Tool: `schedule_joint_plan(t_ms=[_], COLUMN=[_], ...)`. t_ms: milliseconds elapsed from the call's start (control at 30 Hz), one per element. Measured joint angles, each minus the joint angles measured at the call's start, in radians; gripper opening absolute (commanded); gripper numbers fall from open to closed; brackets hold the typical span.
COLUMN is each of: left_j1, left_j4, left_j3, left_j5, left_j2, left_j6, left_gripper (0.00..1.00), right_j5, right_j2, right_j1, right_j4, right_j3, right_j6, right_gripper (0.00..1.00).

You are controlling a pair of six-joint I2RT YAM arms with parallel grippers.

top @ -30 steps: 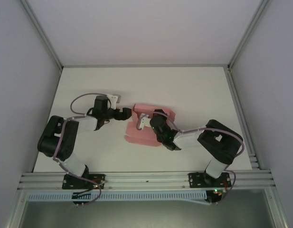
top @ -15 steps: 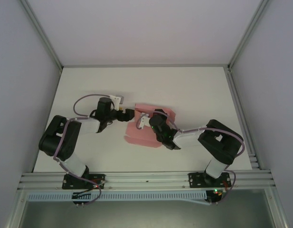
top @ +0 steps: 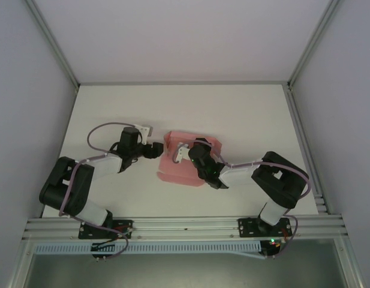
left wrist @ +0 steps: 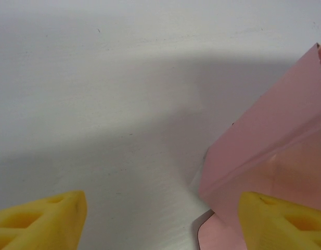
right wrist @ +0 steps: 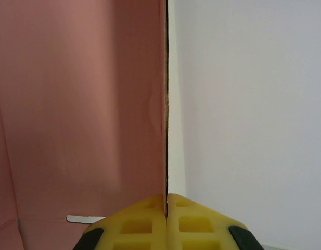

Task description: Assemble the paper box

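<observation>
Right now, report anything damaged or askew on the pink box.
One small flaw: the paper box has a slight kink in the card edge pinched by the right tool, seen in the right wrist view. Otherwise nothing stands out.

The pink card paper box (top: 180, 172) lies partly folded on the white table (top: 244, 114), one panel raised

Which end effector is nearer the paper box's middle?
Right. The right end effector grips a panel near the middle of the paper box; the left end effector, open, is at its left edge.
</observation>
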Motion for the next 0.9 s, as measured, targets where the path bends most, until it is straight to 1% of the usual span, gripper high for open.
schedule_joint_plan(t_ms=[100, 300, 500, 567, 633, 700, 767, 867, 900], left_j1=[-0.001, -0.037, -0.077, -0.08, -0.083, -0.093, -0.114, -0.15, -0.16], left_j4=[0.009, 0.043, 0.074, 0.08, 0.099, 0.121, 0.143, 0.169, 0.178], left_j3=[0.025, 0.061, 0.068, 0.077, 0.08, 0.08, 0.08, 0.08, 0.082], left_j5=[0.033, 0.127, 0.145, 0.135, 0.123, 0.098, 0.052, -0.029, -0.053], left_j2=[0.037, 0.097, 0.126, 0.141, 0.148, 0.15, 0.15, 0.151, 0.156], left_j6=[0.028, 0.084, 0.108, 0.108, 0.107, 0.101, 0.101, 0.104, 0.105], left_gripper=[0.67, 0.65, 0.63, 0.59, 0.51, 0.49, 0.48, 0.4, 0.35], right_j5=[0.0, -0.002, -0.011, -0.013, -0.015, -0.016, -0.018, -0.019, -0.02], right_j2=[-0.001, -0.007, -0.02, -0.025, -0.027, -0.027, -0.027, -0.027, -0.027], right_j1=[0.0, -0.004, -0.004, -0.004, -0.005, -0.005, -0.005, -0.005, -0.005], right_j4=[-0.003, -0.037, -0.067, -0.08, -0.096, -0.107, -0.114, -0.133, -0.139], right_j3=[0.001, 0.011, 0.013, 0.015, 0.021, 0.027, 0.031, 0.04, 0.042], right_j6=[0.003, 0.018, 0.035, 0.037, 0.046, 0.055, 0.063, 0.084, 0.089], right_gripper=[0.0, 0.0, 0.0, 0.0, 0.0, 0.0, 0.0, 0.0, 0.0])
